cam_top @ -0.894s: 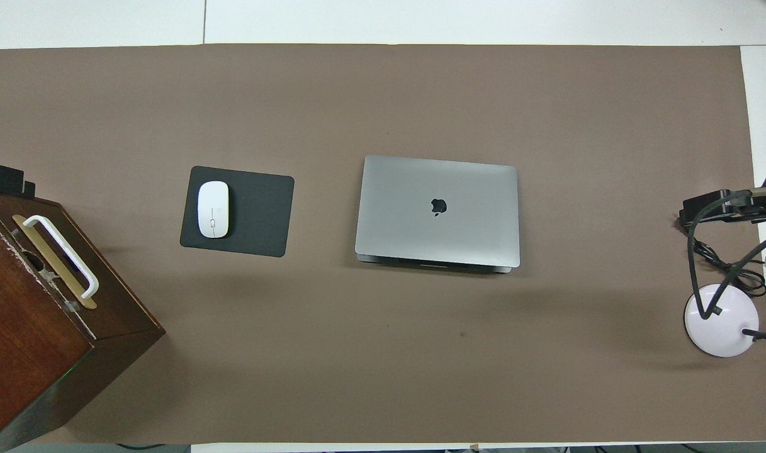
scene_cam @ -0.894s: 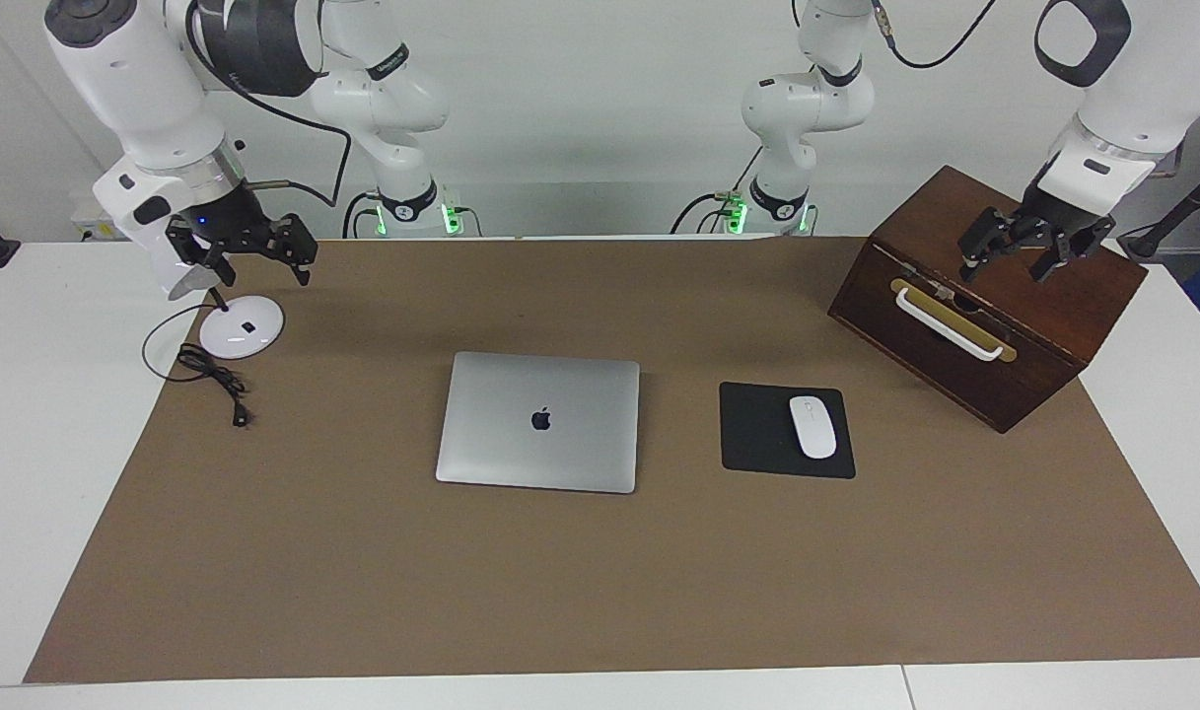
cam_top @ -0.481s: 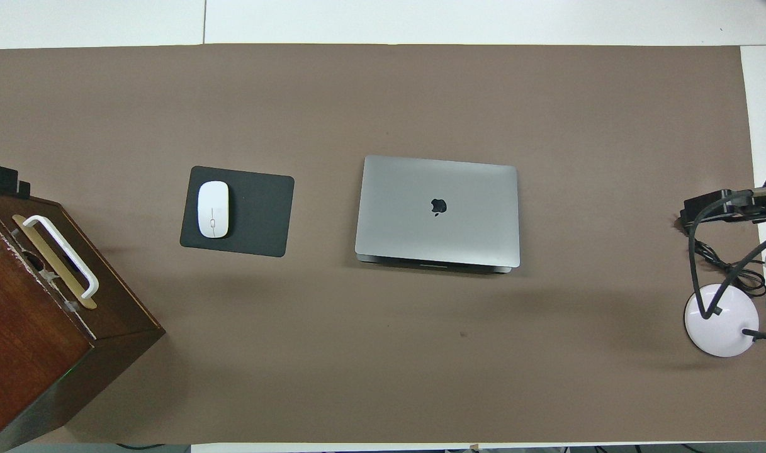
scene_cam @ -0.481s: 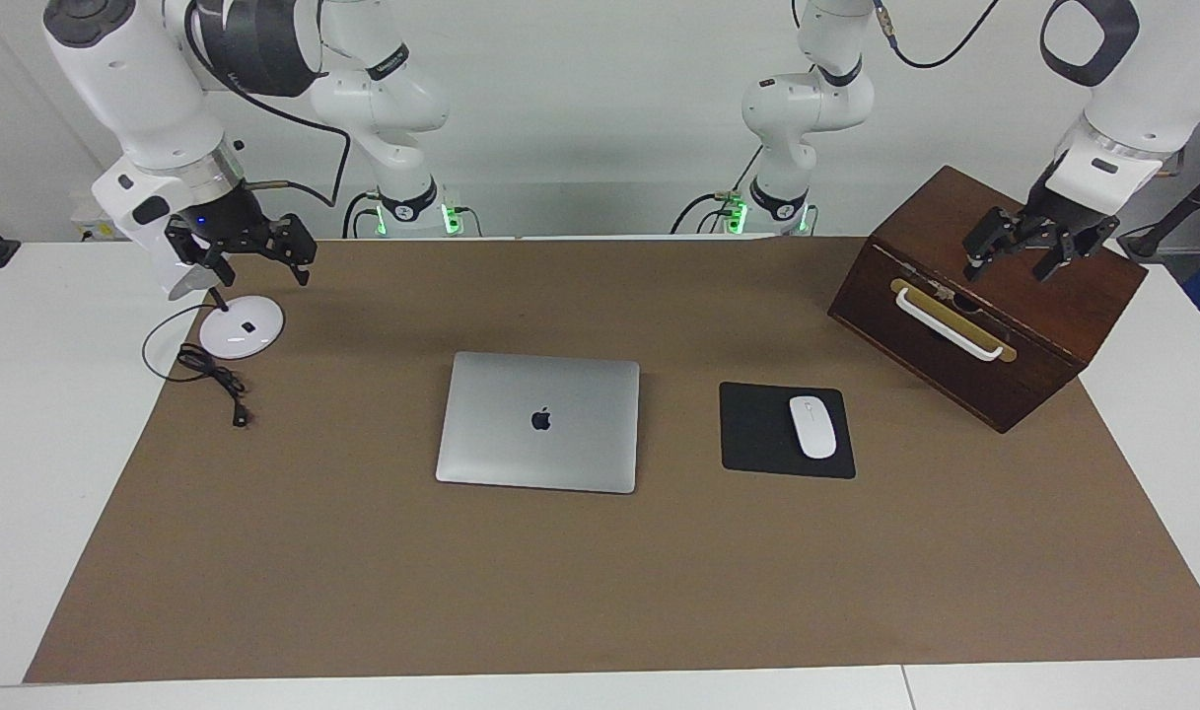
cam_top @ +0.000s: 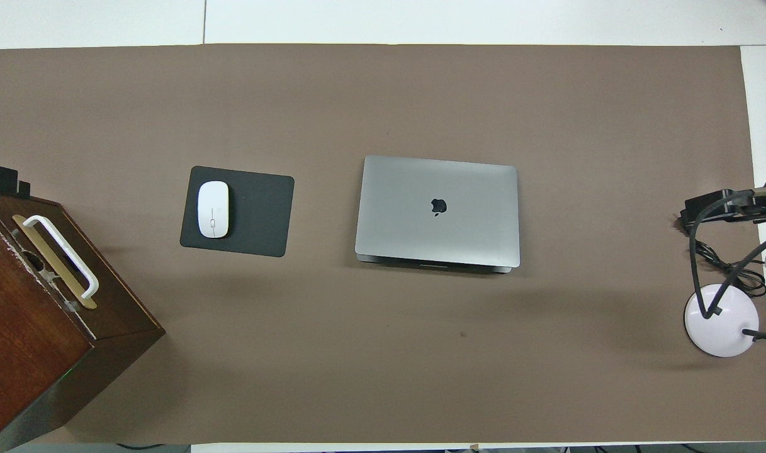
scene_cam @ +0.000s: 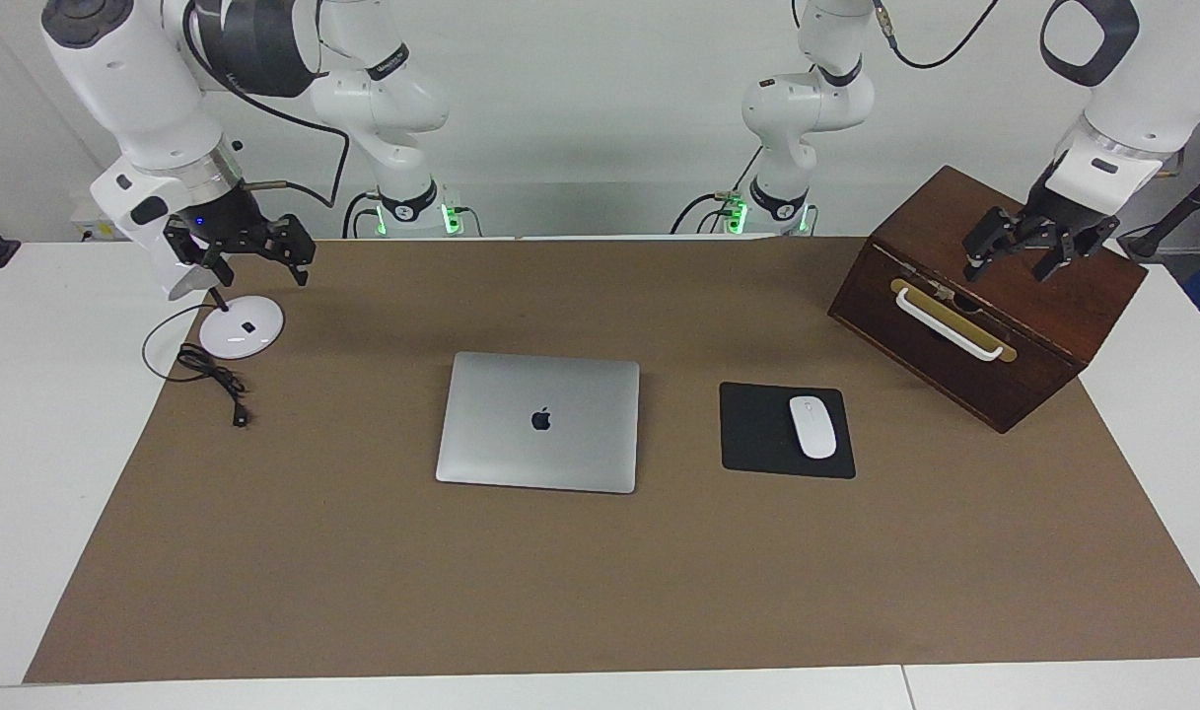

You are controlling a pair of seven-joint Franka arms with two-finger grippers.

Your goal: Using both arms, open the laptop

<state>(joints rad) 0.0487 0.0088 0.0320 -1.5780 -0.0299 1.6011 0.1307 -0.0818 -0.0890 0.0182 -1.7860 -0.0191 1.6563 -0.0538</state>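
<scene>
While both arms hang raised at the table's ends, I see the laptop (scene_cam: 538, 421) lying shut and flat mid-mat, beside the black mouse pad (scene_cam: 763, 431) carrying the white mouse (scene_cam: 812, 426). My left gripper (scene_cam: 1020, 254) hovers over the wooden box (scene_cam: 964, 365), fingers spread and holding nothing; the box's drawer with its white handle (scene_cam: 949, 324) looks closed, contents hidden. My right gripper (scene_cam: 252, 258) is near the lamp base (scene_cam: 242, 326), fingers apart, empty.
</scene>
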